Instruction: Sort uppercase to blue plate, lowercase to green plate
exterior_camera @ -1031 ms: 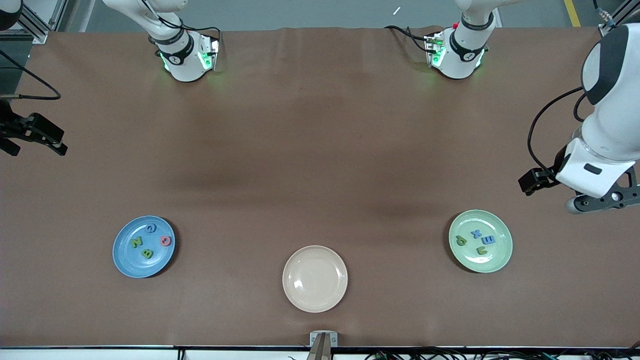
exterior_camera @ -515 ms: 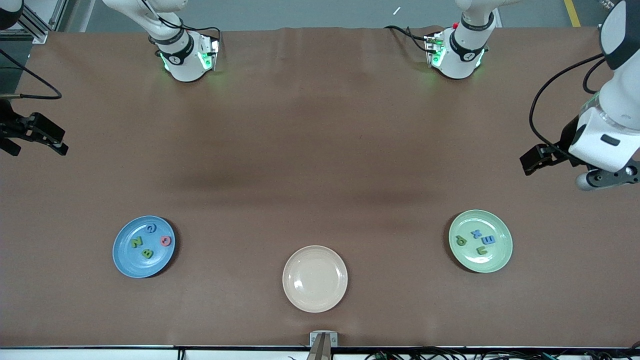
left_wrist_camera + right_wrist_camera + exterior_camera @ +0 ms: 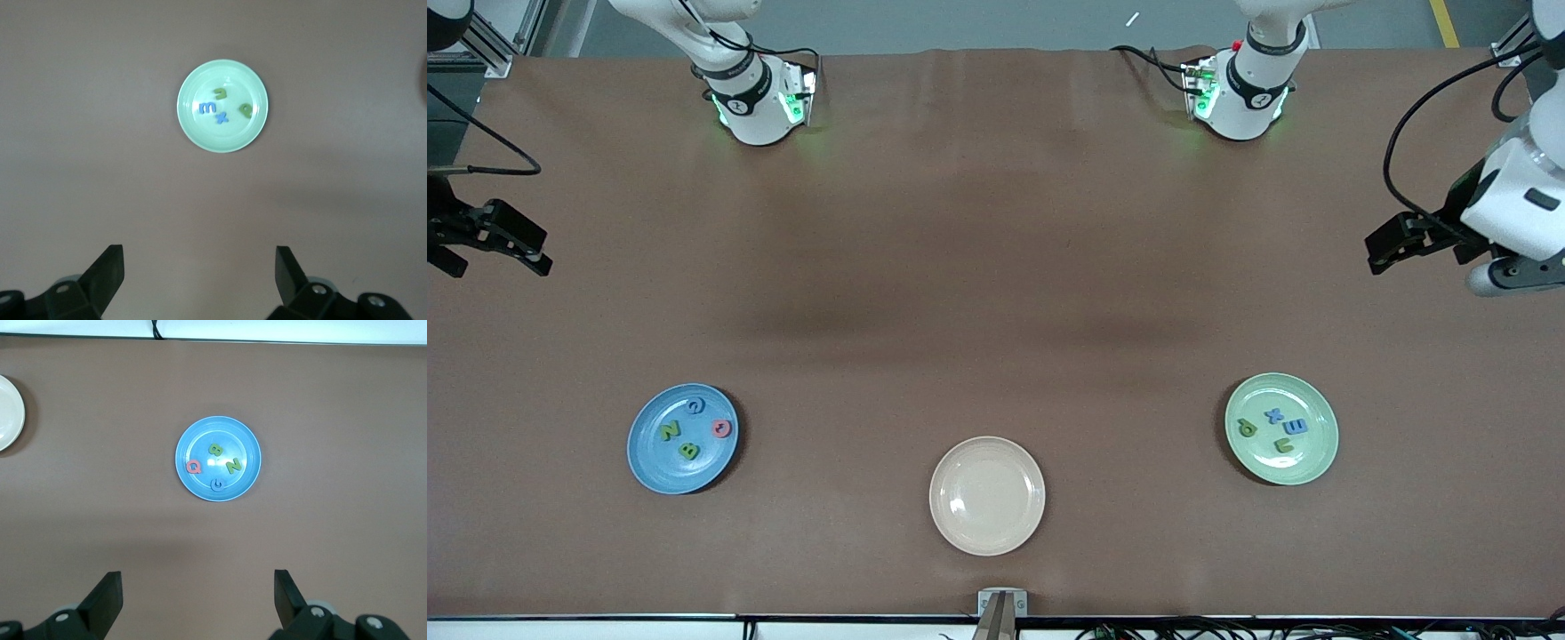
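Both arms raised | left gripper [image 3: 197,277] open | right gripper [image 3: 197,599] open

White arm shells are showing black joint bands, green lights are glowing at both bases, black cables are looping along, and black two-finger grippers are tipping each wrist.

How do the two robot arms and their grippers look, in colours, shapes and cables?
Both arms are glossy white with dark grey joint bands. Each round white base carries a black ring and glows green, with black cables beside it. The left gripper and right gripper are black, with two flat, wedge-shaped fingers. A black cable loops along each wrist.
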`<action>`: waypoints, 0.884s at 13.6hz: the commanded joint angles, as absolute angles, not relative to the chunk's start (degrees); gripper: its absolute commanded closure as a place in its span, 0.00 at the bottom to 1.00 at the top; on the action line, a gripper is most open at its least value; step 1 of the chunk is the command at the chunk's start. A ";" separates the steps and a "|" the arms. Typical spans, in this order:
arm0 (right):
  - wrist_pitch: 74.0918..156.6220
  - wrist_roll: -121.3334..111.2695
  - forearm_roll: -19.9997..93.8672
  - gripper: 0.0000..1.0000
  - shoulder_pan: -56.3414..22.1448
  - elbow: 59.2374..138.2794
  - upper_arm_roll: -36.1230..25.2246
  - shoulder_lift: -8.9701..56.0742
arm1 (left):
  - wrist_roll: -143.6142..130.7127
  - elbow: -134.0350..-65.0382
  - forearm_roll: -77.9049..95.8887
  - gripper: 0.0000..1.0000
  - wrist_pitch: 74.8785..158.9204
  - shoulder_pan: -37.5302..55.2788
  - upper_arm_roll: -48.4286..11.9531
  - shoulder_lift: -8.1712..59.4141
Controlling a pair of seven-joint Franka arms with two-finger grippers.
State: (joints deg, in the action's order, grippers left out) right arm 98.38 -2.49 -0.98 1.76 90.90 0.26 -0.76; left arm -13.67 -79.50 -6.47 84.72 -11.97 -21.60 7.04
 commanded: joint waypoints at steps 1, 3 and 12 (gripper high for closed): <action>97.73 -2.02 -1.67 0.00 1.67 90.18 0.35 -0.62 | -11.08 -81.64 -2.47 0.00 82.44 -7.13 -14.52 3.88; 97.73 -2.02 -1.58 0.00 1.67 90.18 0.35 -0.62 | -10.20 -84.54 -0.62 0.00 82.44 -3.27 -9.08 1.60; 97.73 -2.11 -1.58 0.00 1.67 90.18 0.35 -0.62 | -8.53 -94.56 0.09 0.00 85.86 -1.67 -7.64 -6.14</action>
